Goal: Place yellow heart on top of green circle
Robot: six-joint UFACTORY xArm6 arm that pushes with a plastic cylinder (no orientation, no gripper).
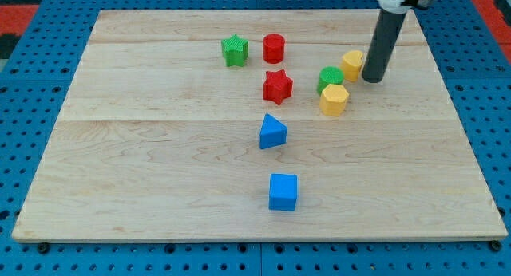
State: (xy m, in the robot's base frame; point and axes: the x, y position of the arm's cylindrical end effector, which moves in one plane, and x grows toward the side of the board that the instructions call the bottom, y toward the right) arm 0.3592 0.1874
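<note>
The rod comes down from the view's top right, and its tip [373, 78] rests on the wooden table [144, 172] right against the yellow heart [352, 65], on that block's right side. The tool is a plain rod with nothing to part or close. The yellow heart sits just above and to the right of the green circle [330, 78], touching it. A yellow hexagon [334, 100] crowds the green circle from below. The red star [277, 86] lies to their left.

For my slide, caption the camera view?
My tip beside the yellow heart, which touches the green circle.
</note>
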